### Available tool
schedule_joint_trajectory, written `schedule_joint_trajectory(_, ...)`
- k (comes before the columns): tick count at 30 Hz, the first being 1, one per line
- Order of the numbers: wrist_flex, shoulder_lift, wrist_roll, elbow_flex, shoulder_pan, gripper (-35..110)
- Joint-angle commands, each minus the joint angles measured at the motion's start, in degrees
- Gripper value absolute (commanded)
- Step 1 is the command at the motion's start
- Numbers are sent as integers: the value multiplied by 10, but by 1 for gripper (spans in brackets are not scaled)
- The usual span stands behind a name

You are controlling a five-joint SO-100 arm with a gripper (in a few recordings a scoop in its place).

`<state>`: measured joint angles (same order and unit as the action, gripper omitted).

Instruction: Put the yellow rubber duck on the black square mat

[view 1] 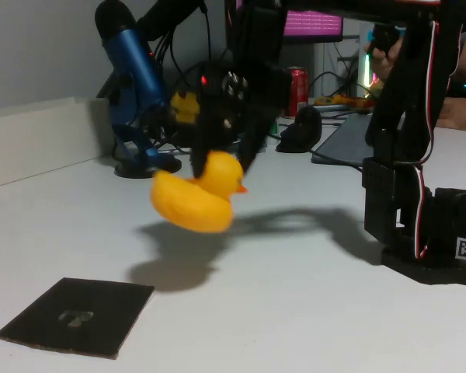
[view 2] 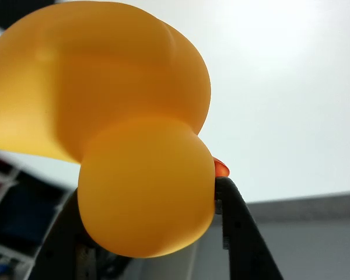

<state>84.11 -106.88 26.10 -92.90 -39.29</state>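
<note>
1. The gripper (view 1: 217, 155) squeezes the yellow rubber duck (view 1: 196, 196) by its head, so the duck hangs in the air above the white table (view 1: 295, 311).
2. In the wrist view, a black finger (view 2: 239, 233) presses by the duck's orange beak (view 2: 220, 168).
3. The black square mat (view 1: 76, 315) lies flat, near and to the left. The duck is not over it yet.
4. I think the duck must go left and nearer, then down.

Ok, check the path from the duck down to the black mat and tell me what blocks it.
Nothing visible blocks it. The yellow rubber duck hangs in the jaws above the white table, and the black square mat lies bare at lower left in the fixed view, with open tabletop between them.
</note>
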Motion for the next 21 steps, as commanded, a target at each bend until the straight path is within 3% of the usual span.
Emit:
schedule_joint_trajectory(1, -1, -28, -10, 74, 4, 17)
schedule_joint_trajectory(16, 2, 192, -16, 326, 45, 17)
schedule_joint_trajectory(21, 1, 269, -67, 368, 46, 17)
